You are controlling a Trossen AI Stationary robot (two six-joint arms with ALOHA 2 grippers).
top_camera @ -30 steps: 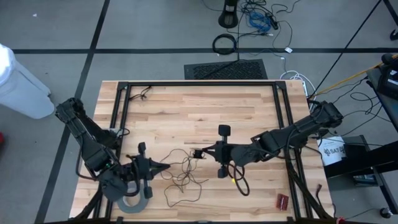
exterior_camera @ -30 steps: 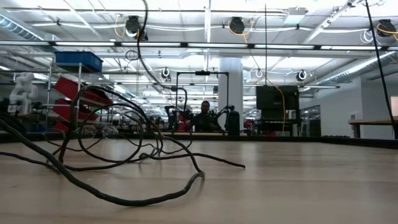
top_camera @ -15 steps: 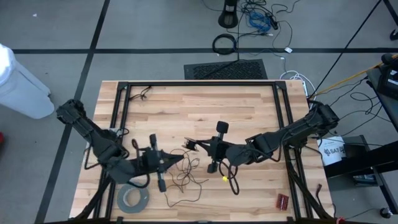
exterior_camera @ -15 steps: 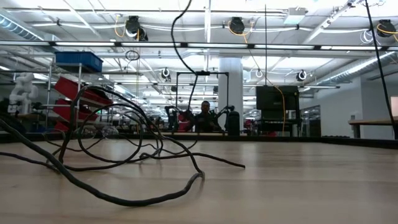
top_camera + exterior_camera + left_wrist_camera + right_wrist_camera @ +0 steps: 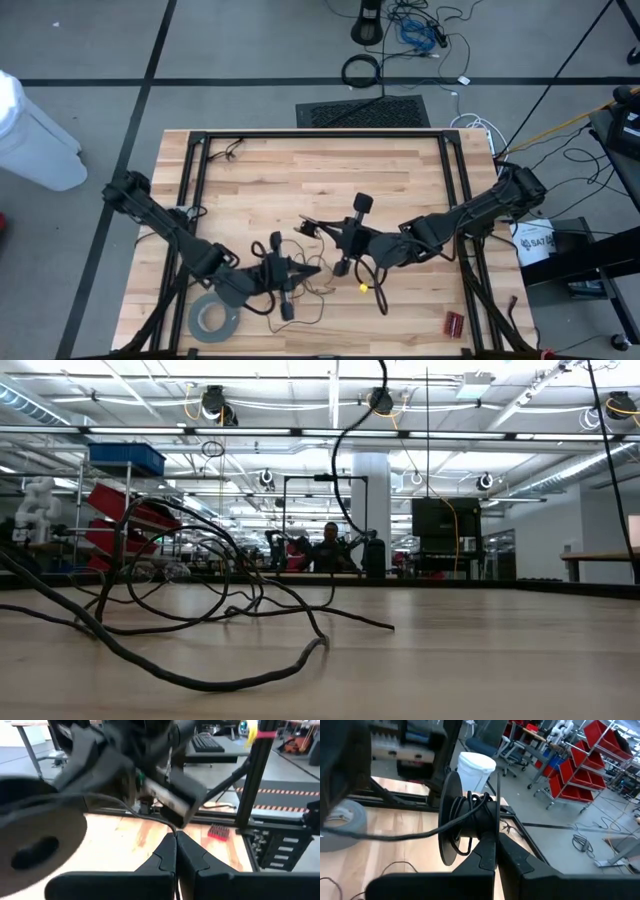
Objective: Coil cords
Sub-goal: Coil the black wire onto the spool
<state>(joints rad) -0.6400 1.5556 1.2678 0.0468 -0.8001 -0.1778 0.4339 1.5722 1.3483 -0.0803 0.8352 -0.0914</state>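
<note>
Over the middle of the wooden table [image 5: 400, 170], the right gripper [image 5: 312, 229] is clamped on a small black spool [image 5: 462, 823] wound with thin dark wire [image 5: 395, 836]. The left gripper [image 5: 315, 268], closed, pinches that wire just near of it. A grey tape roll [image 5: 213, 319] lies near-left.

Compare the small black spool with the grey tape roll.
The small black spool is held in the right gripper; the wide grey tape roll lies flat on the wooden table. The spool is black with thin dark wire wound on it; the tape roll is grey and bare. Both are round.
</note>
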